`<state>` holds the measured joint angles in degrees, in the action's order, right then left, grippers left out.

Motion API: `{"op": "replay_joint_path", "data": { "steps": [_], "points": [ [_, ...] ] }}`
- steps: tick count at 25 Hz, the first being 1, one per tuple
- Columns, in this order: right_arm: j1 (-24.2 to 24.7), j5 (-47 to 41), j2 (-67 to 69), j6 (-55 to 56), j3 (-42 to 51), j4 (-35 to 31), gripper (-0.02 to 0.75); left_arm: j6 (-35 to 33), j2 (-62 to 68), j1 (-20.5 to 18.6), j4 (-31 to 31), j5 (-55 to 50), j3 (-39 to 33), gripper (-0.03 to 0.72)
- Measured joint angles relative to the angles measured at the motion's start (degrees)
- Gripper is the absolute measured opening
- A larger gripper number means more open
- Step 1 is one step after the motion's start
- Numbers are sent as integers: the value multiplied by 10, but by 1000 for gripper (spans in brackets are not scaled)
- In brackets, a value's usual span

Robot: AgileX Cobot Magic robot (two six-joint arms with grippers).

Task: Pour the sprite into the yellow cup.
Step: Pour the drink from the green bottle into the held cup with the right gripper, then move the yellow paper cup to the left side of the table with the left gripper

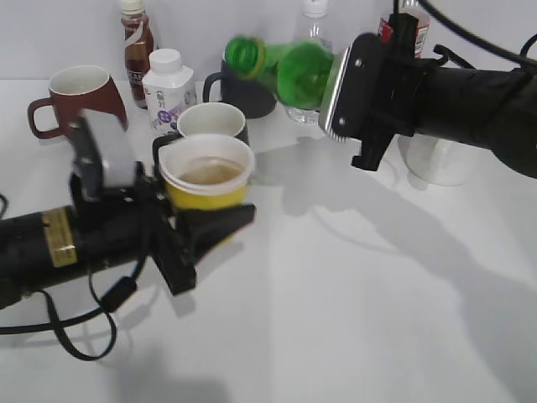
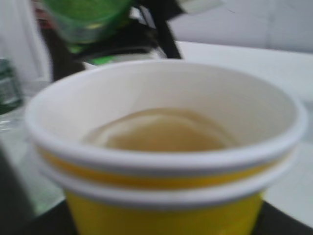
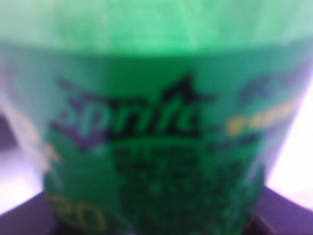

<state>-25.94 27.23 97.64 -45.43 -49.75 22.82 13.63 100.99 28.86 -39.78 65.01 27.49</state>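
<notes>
White table, mugs and bottles crowding the back. Left gripper is clamping the yellow cup off the surface, brownish liquid inside. Right gripper is gripping the sprite tipped sideways, neck pointing left above the cup.

Both arms are matte black tubes. The left arm wears a gold band with small markings, a pale grey block on top, and a thin black cable looping beneath it. Its pincer ends in black angular fingers. The right arm carries a silver-edged black plate with black cables overhead.
</notes>
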Motion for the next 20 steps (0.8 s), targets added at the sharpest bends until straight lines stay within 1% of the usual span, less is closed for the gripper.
{"op": "replay_joint_path", "data": {
  "steps": [3, 7, 11, 15, 20],
  "points": [
    [0, 14, 0, 89, 0, 1, 403, 0, -24, -10, 44, 5, -20, 390],
    [0, 78, 4, 248, 0, 1, 403, 0, -56, -36, 73, 6, -38, 390],
    [0, 130, 31, 371, -1, 0, 402, 0, -85, -66, 98, 7, -49, 390],
    [0, 151, 60, 422, -1, -17, 401, 0, -92, -110, 108, 8, -52, 390],
    [0, 151, 69, 432, -1, -93, 401, 0, -92, -160, 135, 6, -52, 390]
  ]
}}
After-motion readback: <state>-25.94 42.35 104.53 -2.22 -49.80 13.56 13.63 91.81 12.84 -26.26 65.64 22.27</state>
